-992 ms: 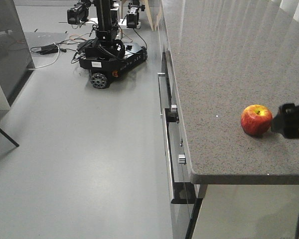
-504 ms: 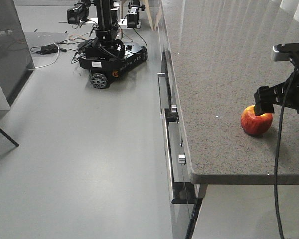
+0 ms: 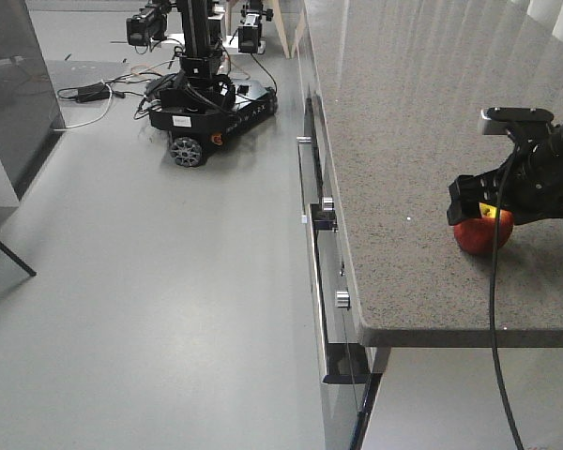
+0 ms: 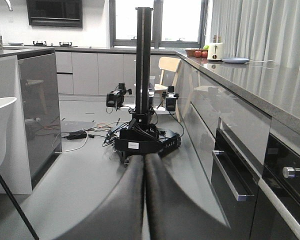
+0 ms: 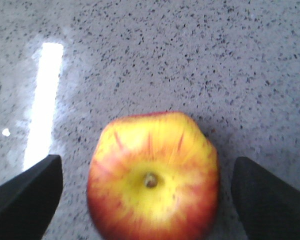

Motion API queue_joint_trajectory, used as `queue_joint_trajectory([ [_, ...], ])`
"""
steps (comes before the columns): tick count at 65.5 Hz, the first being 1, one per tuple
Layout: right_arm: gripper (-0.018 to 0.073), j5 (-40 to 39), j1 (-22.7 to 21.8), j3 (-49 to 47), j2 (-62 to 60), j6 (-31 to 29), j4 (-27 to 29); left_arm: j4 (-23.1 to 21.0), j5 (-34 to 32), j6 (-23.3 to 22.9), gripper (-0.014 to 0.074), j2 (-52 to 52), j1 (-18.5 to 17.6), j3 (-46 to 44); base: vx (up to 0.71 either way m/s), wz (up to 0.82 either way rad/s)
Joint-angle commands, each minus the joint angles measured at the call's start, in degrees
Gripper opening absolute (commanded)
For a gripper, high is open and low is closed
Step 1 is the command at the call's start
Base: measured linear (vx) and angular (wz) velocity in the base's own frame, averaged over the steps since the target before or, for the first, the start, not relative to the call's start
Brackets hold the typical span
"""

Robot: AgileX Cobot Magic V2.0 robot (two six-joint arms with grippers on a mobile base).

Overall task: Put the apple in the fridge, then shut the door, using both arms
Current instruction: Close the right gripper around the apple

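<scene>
Since a second ago the right arm [image 3: 537,167] has travelled from the right border to a place over the apple [image 3: 481,234], and in the last half second it has come lower. The worktop [image 3: 403,112] carries the apple not far from its front edge, and beyond this edge is only the floor [image 3: 169,309]. The right pincer [image 3: 485,206] is spread and holds nothing. In the wrist view its fingers [image 5: 25,197] stand on both sides of the apple, apart from it, with the stem dimple about in the middle. The left pincer [image 4: 144,167] is pressed together, empty, and points into the room.

I judge the main danger so: if one finger touches first, or if the jaws close too high on the round skin, the apple can roll or slip out toward the edge and fall. The loose cable [image 3: 493,328] hanging over that edge can also catch.
</scene>
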Motion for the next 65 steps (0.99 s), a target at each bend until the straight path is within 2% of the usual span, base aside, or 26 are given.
queue_joint_trajectory([
  [1,0.0631,-4.3,-0.3,-1.8,-1.6,-0.7,0.7,-0.1,-4.3,-0.4,-0.0006,-0.9,0.2,1.7,0.00,0.00],
  [15,0.0550,-3.0,-0.3,-1.8,-0.6,-0.7,0.5,-0.1,-4.3,-0.4,-0.0006,-0.9,0.2,1.7,0.00,0.00],
  [29,0.0336,-0.1,-0.3,-1.8,-0.6,-0.7,0.5,-0.1,-4.3,-0.4,-0.0006,-0.9,0.2,1.7,0.00,0.00],
  [45,0.0155,0.8,-0.3,-1.8,-0.6,-0.7,0.8,-0.1,-4.3,-0.4,-0.0006,-0.9,0.2,1.7,0.00,0.00],
  [53,0.0100,3.4,-0.3,-1.8,-1.0,-0.5,2.6,-0.1,-4.3,-0.4,-0.0006,-0.9,0.2,1.7,0.00,0.00],
  [65,0.0068,8.6,-0.3,-1.6,-4.1,-0.7,9.1,-0.1,-4.3,-0.4,-0.0006,-0.9,0.2,1.7,0.00,0.00],
])
